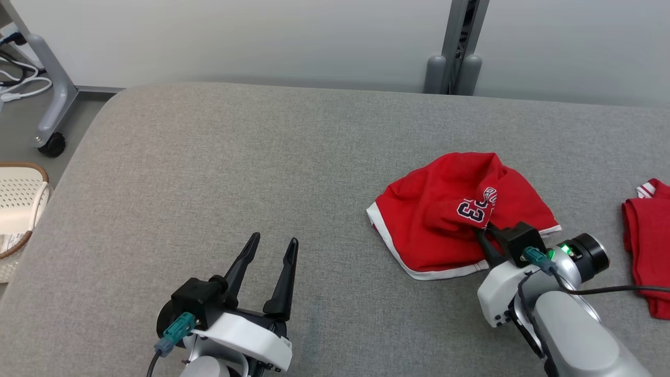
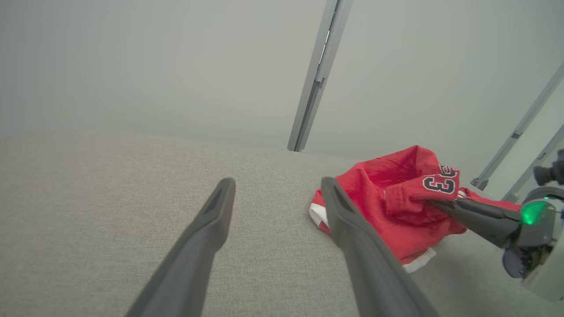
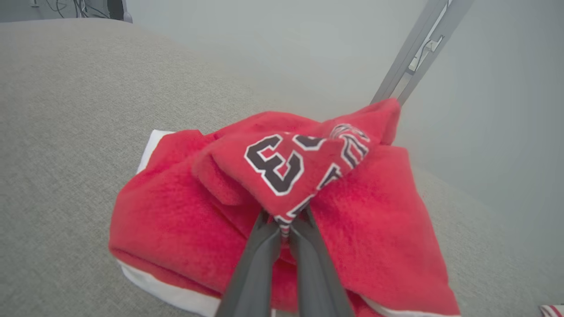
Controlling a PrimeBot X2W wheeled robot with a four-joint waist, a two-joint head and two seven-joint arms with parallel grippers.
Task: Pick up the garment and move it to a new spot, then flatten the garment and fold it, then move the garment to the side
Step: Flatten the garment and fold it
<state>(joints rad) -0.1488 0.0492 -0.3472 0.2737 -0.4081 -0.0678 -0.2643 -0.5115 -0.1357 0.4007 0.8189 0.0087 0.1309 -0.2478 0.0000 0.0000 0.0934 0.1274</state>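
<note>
The light is soft, even and fairly bright across the grey pad point(image 1: 209, 183), with faint shadows in the folds of the red garment point(image 1: 434, 209). My head picture is sharp, while my 2 wrist pictures make the post point(image 2: 315, 75) lean and leave the wall point(image 2: 132, 66) hazy. My right claw point(image 3: 284, 224) goes soft toward the bottom edge, too close for focus.

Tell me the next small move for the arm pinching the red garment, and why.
Probably lift the right gripper straight up a little. It is shut on a fold of the red garment by the printed number, while the rest lies crumpled on the grey surface. Raising it should free the cloth for carrying toward the bare area near the open left gripper.
</note>
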